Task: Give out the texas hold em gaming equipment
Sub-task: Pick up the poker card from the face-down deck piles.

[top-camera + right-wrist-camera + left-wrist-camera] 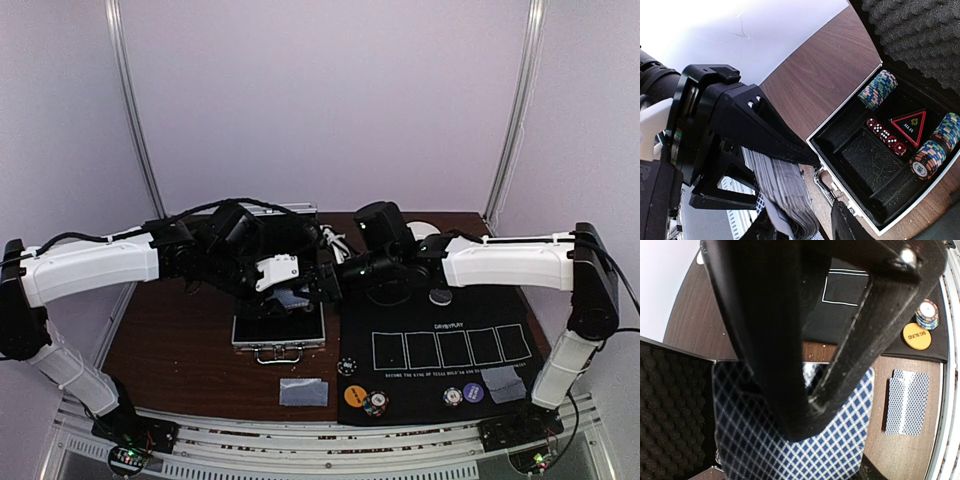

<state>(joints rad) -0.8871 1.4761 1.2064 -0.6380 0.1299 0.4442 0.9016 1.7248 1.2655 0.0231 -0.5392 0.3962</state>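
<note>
- Table [170, 350] of dark wood is carrying everything, and my two arms are reaching in over its middle from either side.
- A black mat [400, 315] printed with a row of white card outlines is lying on the right half.
- The silver case [300, 336] is sitting open just left of the mat, with its lid standing up at the far side.
- My left gripper [805, 420] is hanging above the case with the deck [790, 450] of blue-diamond-backed cards between its fingers. Whether they are pinching it, I cannot tell.
- My right gripper [338, 276] is hovering close beside the left one at that same deck. Its wrist view is showing the cards edge-on beside my own jaws, but its hold is also beyond telling.
- One card pile [303, 392] is lying face down on the wood in front of the case, and a second pile [505, 383] is lying on the mat's near right corner.
- An orange disc [354, 395] is sitting at the mat's near left corner, a purple-blue disc [473, 391] along its near edge, and a dark disc [441, 296] farther back.
- A chip stack [376, 404] is touching the orange disc, and another stack [453, 397] is sitting just beside the purple-blue one.
- Inside the case, rolls of chips [877, 90] are lying around a row of red dice [885, 136] and a triangular marker [908, 125].
</note>
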